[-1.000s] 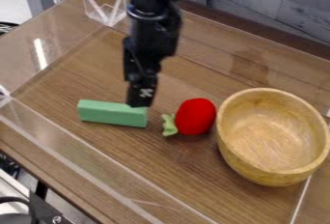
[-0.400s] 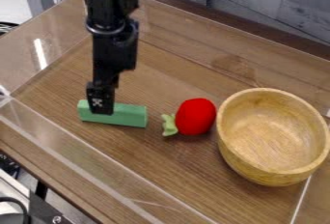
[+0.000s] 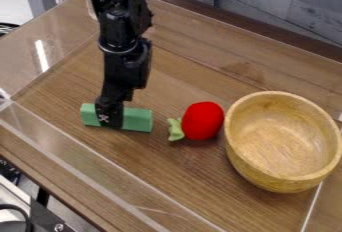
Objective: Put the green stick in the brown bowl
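A glossy wooden table (image 3: 254, 71) edged by clear plastic walls (image 3: 100, 191), grey floor beyond.

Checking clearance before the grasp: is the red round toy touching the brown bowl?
Touching, as far as the view shows. The camera view shows no strip of bare wood between the red round toy and the brown bowl's near rim.
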Motion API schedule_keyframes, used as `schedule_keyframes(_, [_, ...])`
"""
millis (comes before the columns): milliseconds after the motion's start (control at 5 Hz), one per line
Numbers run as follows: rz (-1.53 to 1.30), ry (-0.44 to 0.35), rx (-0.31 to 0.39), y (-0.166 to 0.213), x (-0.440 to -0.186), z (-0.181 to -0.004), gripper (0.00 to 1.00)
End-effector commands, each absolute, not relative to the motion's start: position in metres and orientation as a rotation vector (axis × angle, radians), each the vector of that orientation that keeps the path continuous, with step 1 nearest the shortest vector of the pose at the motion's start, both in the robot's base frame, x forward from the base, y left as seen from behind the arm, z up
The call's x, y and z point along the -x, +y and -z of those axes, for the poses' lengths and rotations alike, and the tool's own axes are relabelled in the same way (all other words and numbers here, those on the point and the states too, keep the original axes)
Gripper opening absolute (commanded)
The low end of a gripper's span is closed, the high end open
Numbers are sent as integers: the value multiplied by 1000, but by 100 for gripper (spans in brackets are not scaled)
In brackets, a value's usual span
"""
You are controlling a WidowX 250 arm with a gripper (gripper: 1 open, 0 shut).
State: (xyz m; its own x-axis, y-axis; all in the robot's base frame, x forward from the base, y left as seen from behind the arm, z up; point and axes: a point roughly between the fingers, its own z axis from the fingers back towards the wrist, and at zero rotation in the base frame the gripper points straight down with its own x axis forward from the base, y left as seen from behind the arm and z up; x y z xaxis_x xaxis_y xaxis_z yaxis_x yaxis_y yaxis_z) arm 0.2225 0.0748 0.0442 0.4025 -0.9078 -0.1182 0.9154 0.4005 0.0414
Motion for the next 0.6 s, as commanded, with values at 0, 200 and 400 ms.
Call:
schedule_keyframes(0, [1202,58,-131,85,-229,-50,100])
schedule_keyframes(200, [1246,54,-136,90,-231,-51,100])
schedule_keyframes(400, [1194,56,-137,85,-240,-45,100])
